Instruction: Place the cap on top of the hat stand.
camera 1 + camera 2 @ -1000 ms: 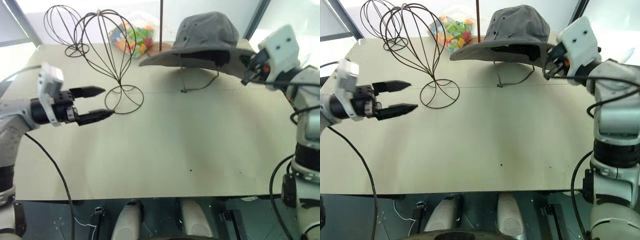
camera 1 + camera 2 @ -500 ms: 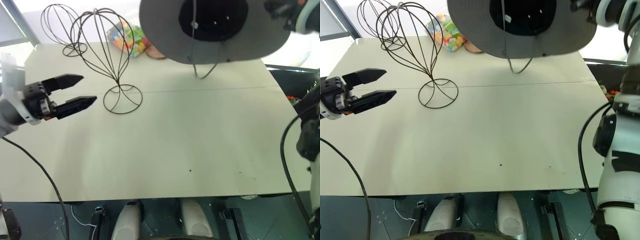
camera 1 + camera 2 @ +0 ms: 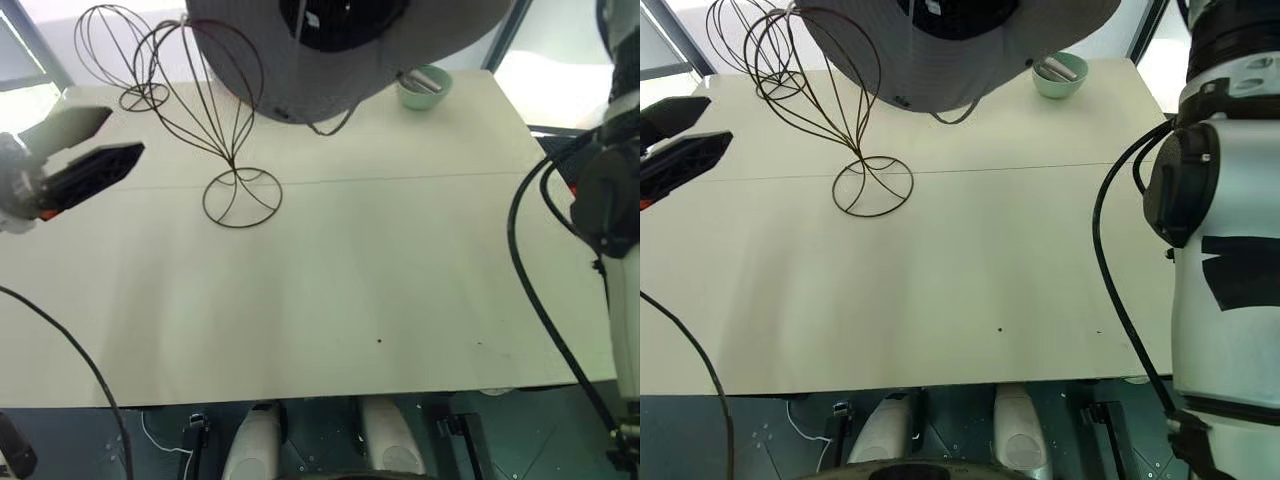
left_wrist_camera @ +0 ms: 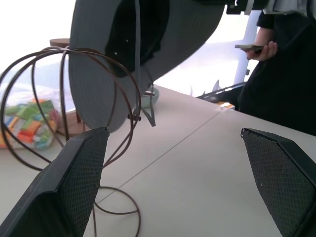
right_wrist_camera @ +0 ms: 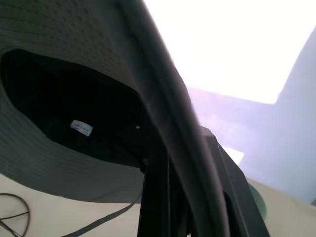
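Tabletop (image 3: 380, 260): I see a broad pale surface carrying the wire stands; its near half is bare.

Cap (image 3: 300, 70): the grey sun hat hangs in the air above the far middle of the tabletop, underside and dark crown opening facing me, chin cord dangling. Its brim overlaps the top of the hat stand in my head views. In the left wrist view the brim hangs just beside the cage top, and I can't tell whether it touches it.

Hat stand (image 3: 232, 140): the tall wire cage stands upright on its loop base, long axis vertical. A smaller, rounder wire stand (image 3: 120, 50) sits behind it to the left.

Right end effector (image 5: 170, 197): clamped tight on the cap's brim, which runs between its fingers in the right wrist view. This arm carries the cap, so it is the one that matters.

Left end effector (image 4: 177, 182): fingers spread wide, holding nothing, hovering left of the hat stand and pointed toward it.

Key relation: I judge the crown opening sits above and slightly right of the cage top, tilted. The next move needs the opening centred over the stand's vertical axis, then a straight lowering.

Green bowl (image 3: 424, 86): far edge, right of the cap, out of the way.
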Available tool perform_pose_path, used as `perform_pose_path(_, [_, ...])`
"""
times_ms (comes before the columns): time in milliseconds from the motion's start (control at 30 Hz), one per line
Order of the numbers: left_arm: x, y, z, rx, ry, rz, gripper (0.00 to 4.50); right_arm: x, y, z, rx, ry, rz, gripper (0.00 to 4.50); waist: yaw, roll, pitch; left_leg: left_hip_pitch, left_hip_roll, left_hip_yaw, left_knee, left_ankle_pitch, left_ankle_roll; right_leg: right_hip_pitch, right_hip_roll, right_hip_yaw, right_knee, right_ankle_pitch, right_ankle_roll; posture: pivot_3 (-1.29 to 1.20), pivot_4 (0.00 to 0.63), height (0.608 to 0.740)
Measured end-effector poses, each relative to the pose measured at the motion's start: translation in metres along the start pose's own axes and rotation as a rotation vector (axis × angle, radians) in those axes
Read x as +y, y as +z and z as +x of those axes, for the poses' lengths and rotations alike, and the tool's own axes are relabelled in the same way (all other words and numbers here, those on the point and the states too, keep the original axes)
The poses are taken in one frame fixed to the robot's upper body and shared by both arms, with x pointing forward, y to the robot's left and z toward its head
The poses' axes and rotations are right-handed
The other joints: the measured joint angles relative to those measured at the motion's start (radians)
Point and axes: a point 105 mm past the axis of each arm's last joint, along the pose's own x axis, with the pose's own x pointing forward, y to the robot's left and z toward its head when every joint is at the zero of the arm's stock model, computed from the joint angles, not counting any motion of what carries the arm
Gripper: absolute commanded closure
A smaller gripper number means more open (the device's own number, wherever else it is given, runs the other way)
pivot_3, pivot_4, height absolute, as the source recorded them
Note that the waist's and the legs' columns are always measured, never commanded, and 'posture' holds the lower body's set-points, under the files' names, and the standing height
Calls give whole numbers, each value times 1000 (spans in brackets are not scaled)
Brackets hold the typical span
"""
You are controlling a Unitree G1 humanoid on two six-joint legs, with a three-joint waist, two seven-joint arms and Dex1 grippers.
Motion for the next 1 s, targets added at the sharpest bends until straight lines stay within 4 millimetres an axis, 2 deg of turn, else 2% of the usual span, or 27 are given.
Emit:
perform_pose_path(100, [-1,-3,-2,10,10,-8,0,-5,0,0,-4,-43,-7,4472,-2,1,0,-1,0,0,0,0,0,-2,0,0,0,0,0,0,150,740])
perform_pose_path(200, [-2,0,-3,-2,14,2,0,-11,11,-3,-39,-83,-32,4472,-3,1,1,-2,0,0,-1,0,-1,-4,0,0,1,0,0,0,150,740])
perform_pose_path(300, [0,1,-5,0,27,4,0,-27,19,-12,-67,-143,-60,4472,-3,1,1,-3,0,0,0,0,-1,-4,0,0,0,0,0,0,150,740])
perform_pose_path(467, [0,1,-5,-1,30,9,0,-30,16,-12,-68,-160,-52,4472,-7,2,1,-2,0,0,0,1,-1,-4,1,0,2,0,0,0,150,740])
perform_pose_path(800, [1,4,-3,-17,41,24,0,-2,18,8,-136,-125,95,4472,-4,2,1,-3,0,0,0,1,-1,-4,0,0,2,0,0,0,150,740])
perform_pose_path(1000, [0,2,-6,-19,65,15,0,24,37,17,-203,-71,118,4472,-6,2,1,-3,0,0,0,1,-1,-4,1,0,2,0,0,0,150,740])
